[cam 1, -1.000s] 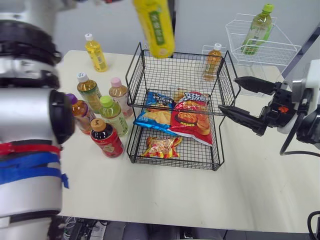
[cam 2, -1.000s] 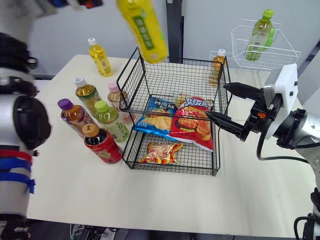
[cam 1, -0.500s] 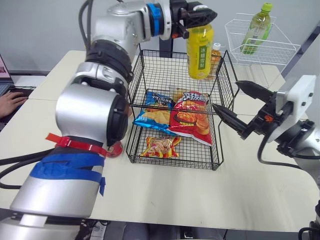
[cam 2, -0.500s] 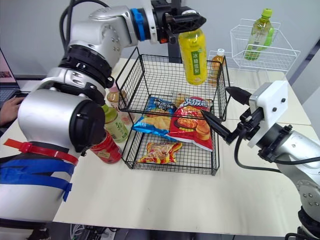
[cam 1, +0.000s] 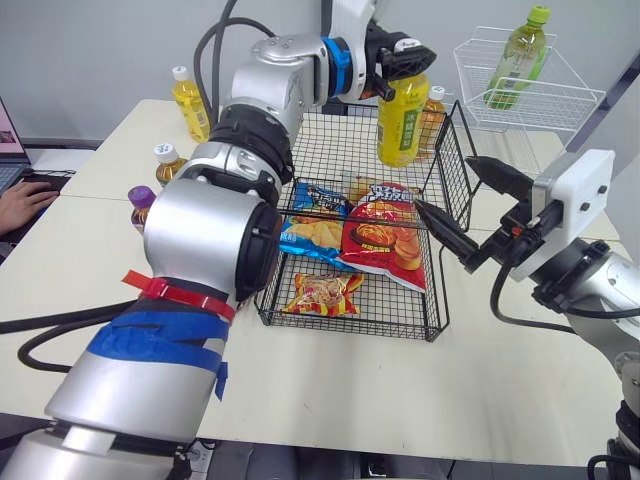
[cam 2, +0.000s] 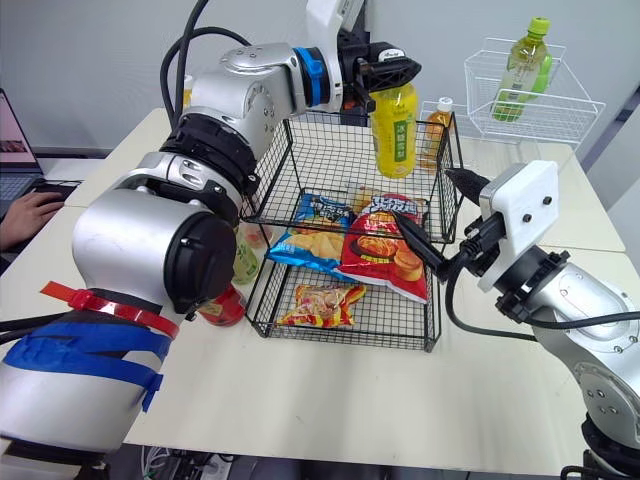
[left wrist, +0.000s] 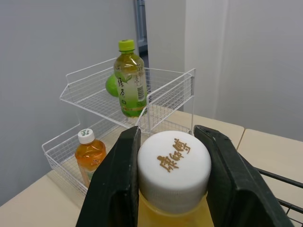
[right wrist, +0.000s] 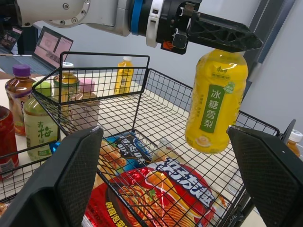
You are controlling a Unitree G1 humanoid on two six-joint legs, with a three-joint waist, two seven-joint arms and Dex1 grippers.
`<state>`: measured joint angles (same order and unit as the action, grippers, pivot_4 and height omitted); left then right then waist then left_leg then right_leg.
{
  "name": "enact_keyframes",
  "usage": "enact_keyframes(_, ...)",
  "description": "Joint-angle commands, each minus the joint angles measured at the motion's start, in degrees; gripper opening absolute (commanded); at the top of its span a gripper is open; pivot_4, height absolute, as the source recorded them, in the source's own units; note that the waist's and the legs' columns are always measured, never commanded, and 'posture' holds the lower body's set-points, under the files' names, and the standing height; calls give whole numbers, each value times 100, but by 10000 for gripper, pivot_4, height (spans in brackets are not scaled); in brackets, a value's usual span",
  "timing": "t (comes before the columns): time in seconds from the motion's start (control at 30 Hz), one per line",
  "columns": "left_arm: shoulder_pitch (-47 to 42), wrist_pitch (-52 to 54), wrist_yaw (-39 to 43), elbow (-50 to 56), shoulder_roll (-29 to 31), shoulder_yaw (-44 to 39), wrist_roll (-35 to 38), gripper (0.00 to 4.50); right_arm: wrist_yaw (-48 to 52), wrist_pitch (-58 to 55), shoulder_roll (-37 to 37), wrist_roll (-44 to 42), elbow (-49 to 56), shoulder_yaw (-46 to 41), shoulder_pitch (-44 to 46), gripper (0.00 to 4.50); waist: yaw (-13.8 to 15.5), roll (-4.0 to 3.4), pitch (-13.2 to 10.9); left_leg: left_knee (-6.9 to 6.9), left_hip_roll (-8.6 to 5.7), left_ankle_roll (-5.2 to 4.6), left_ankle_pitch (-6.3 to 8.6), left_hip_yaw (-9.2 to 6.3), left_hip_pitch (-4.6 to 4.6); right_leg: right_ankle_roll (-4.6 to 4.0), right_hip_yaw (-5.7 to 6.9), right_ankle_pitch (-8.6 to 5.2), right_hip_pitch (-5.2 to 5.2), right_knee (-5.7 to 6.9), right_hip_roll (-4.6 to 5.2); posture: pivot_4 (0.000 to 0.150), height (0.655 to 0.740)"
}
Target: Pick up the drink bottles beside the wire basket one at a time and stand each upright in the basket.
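Showing tea bottles (cam 1: pixel 166 162) standing left of the black wire basket (cam 1: pixel 452 160); hanging a yellow drink bottle (cam 1: pixel 402 120) upright over its upper tier, cap clamped in the left gripper (cam 2: pixel 393 73); holding the right gripper (cam 2: pixel 421 194) spread wide beside its right wall

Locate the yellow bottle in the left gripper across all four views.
Left eye view: yellow bottle, top centre, hanging from the left gripper over the black wire basket.
Right eye view: top centre, same spot.
Left wrist view: its white cap, clamped between the fingers.
Right wrist view: hanging above the snack bags.
Shared landmark: the basket.
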<state>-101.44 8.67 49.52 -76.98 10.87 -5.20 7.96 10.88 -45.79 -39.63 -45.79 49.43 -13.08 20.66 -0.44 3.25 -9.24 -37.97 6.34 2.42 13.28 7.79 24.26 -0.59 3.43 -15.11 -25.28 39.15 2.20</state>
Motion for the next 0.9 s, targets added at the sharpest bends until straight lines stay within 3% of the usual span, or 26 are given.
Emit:
enact_keyframes(0.03, -216, -9, 151, 176, 54, -160, 13, 28952, -92, 29, -14, 8, 144, -59, 121, 45000, 1, 0, 0, 0, 0, 0, 0, 0, 0, 0, 1, 0, 0, 0, 0, 1500, 7148)
enact_keyframes(0.2, -267, 85, 561, 251, 217, -199, -23, 44532, -96, 28, -38, 0, 77, -46, 180, 45000, -1, 0, 0, -5, 0, 0, 0, -5, 0, 0, 6, 0, 4, 1, 1, 1500, 7148)
enact_keyframes(0.43, -209, 400, 1544, 582, 845, -90, -74, 44812, 31, 96, -87, 10, -65, -54, 300, 45000, -14, -1, 0, -6, 2, 0, -1, -7, -1, -1, 10, 0, 4, 7, 0, 1500, 7148)
enact_keyframes(0.63, 118, 1315, 2822, 1725, 1906, 76, 96, 44812, 358, 69, -236, -164, -257, -115, 474, 45000, -61, -4, 0, -7, 3, 1, -1, -9, -1, -1, 12, -1, 3, 13, 0, 1500, 7148)
enact_keyframes(0.9, 1757, 2683, 2409, 4378, 3696, -515, 511, 44812, 1124, 22, -625, -387, -818, 20, 875, 45000, -141, -8, -2, -17, 11, 4, -3, -11, -24, -3, 0, -5, 4, 65, -1, 1500, 7148)
